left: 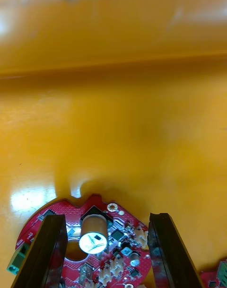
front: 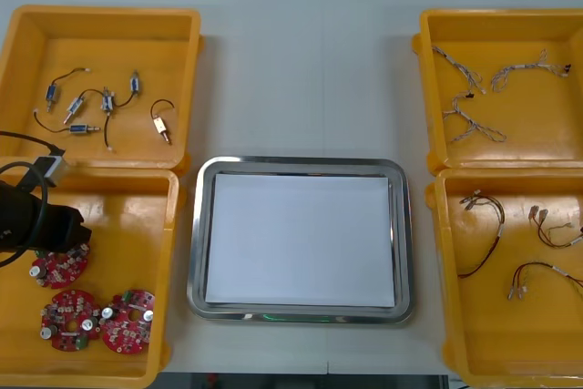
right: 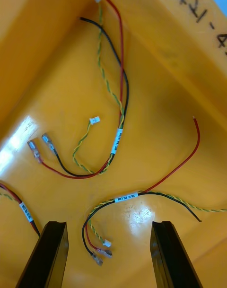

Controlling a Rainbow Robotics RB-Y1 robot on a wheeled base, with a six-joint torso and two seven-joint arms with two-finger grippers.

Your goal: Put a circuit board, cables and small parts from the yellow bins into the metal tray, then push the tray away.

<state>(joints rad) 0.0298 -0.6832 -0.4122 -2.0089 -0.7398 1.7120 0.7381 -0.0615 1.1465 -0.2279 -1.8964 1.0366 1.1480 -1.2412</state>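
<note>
The left claw is hanging low in the near left bin. It is pointing down at a board. Its two fingers are standing wide apart and are holding nothing. One finger is sitting over the side of the board that has the green block. The other is just beside the board's far edge. A little silver-topped can on the board is poking up between them.

The board is lying flat on the bin floor. Two more boards are lying near it, on the side closer to the robot.

I think the board is going to feel light and stiff, like a thin hard cookie, and it is not going to bend. The tiny bits on top are looking easy to break. The bin floor is looking shiny, so the board may be sliding when it gets poked. The best place to grab is the bare rim, on two sides across from each other. I cannot tell if the gap is wide enough to go around the whole board.

The right claw is hovering over the cables in a right bin. Its fingers are spread too, with nothing in them.

The tray is sitting between the bins. It is white inside and has nothing in it.
</note>
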